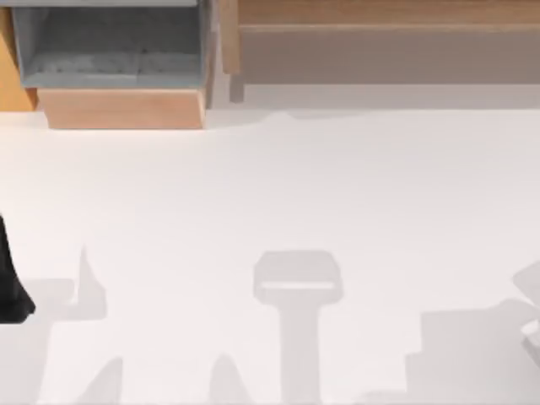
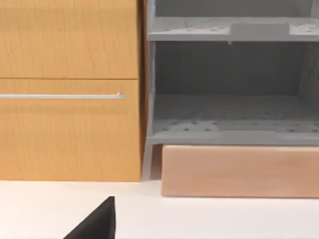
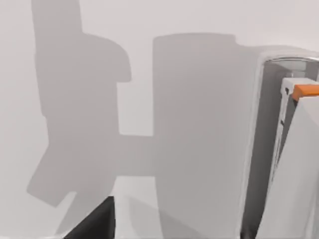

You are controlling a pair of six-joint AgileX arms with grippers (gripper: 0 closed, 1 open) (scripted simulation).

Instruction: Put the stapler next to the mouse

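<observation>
Here the white table [image 1: 278, 186] is mostly bare, with soft grey shadows [image 1: 297, 287] lying on its near part; at the far left of the table stands a grey shelf [image 1: 110, 42] on a pale wood block [image 1: 122, 108], and a long wood cabinet [image 1: 380, 13] runs along the far right side; the left arm [image 1: 10, 287] is a dark shape at the table's left edge. In the left wrist view, a black bit of the left gripper [image 2: 97, 224] hangs over the table, facing the shelf [image 2: 229, 129], the block [image 2: 239, 172] and an orange-brown cabinet [image 2: 70, 134] with a thin silver handle [image 2: 60, 96]; I cannot tell how wide this gripper is open, or if it has hold of a thing. In the right wrist view, the stapler [image 3: 289, 164] is white with a small orange bit at one end; it sits on the table [image 3: 199, 20], near the right gripper [image 3: 94, 221], and the two look apart; I cannot tell how wide that gripper is open either.
</observation>
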